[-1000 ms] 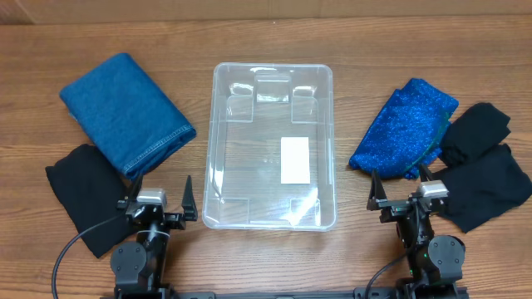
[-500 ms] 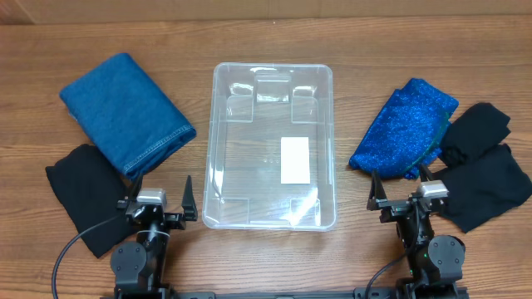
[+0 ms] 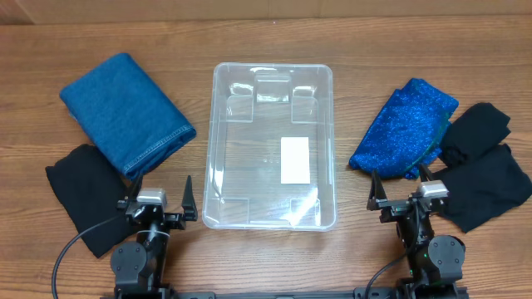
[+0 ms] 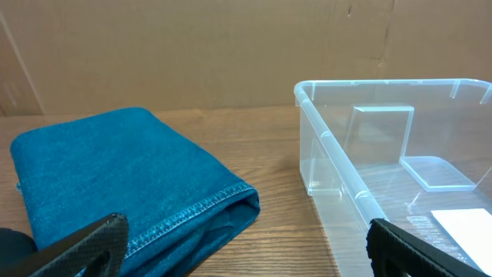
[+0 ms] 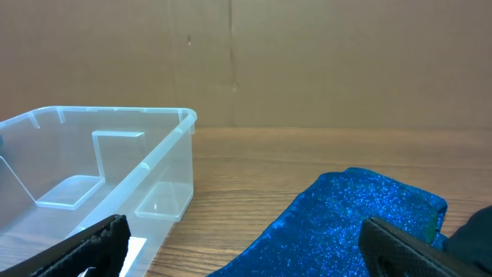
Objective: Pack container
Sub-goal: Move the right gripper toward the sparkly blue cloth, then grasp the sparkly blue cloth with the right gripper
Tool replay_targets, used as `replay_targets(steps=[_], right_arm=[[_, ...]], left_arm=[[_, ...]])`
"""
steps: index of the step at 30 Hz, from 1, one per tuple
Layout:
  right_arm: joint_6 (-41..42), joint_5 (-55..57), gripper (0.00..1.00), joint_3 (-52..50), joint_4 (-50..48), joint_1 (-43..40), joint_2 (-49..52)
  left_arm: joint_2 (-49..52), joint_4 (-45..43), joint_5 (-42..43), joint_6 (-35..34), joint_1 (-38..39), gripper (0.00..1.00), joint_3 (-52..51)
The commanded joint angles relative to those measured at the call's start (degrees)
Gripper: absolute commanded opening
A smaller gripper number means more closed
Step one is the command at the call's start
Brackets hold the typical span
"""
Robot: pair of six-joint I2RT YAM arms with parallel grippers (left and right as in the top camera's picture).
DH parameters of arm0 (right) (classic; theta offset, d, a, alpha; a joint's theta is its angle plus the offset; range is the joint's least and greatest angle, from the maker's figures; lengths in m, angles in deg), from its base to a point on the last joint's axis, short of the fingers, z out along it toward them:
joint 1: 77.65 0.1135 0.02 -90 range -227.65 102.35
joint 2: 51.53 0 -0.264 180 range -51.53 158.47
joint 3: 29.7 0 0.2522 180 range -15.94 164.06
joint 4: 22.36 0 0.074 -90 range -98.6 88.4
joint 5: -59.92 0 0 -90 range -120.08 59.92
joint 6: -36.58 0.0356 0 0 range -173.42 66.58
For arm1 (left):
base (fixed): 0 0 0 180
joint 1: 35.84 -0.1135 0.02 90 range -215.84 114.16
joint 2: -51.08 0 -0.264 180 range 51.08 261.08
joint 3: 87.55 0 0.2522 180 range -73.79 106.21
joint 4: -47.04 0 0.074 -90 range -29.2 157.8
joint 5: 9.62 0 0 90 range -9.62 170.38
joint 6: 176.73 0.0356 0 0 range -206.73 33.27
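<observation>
The clear plastic container stands empty at the table's middle, a white label on its bottom. It also shows in the left wrist view and the right wrist view. Folded blue denim lies to its left, also in the left wrist view. A glittery blue cloth lies to its right, also in the right wrist view. My left gripper is open and empty near the front edge. My right gripper is open and empty by the glittery cloth's near end.
A black cloth lies at the front left, beside the denim. Two black cloths lie at the far right. A brown cardboard wall runs behind the table.
</observation>
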Motion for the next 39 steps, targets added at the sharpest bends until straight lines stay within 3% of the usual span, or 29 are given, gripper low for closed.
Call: replay_targets(steps=[1,18,20,24,30,35,39], right_arm=[[-0.24,0.33,1.00,-0.55,-0.35,0.22,-0.24],[0.02,-0.28,1.00,-0.55,-0.37,0.22,-0.22],[3.89,-0.31,1.00,-0.55,-0.81,0.22,-0.20],[12.63,2.84,1.00,0.92,1.49,0.22,0.07],[12.55,11.87,1.00,16.81,8.20,0.22,10.45],[12.17,11.93,1.00,37.27,19.41,0.22,31.08],[12.02,8.52,1.00,56.63,36.41,0.22,49.81]], left_arm=[[-0.07,0.11,0.57,0.87,0.20,1.00,-0.07],[-0.07,0.07,1.14,0.87,0.20,1.00,-0.07],[-0.07,0.04,1.31,0.42,0.20,1.00,-0.04],[-0.07,2.69,1.29,-7.02,0.22,1.00,1.92],[4.52,17.18,0.13,-8.17,0.22,1.00,19.78],[17.35,27.17,-6.05,-7.72,0.22,1.00,34.99],[28.89,35.34,-7.74,-7.76,0.22,1.00,46.03]])
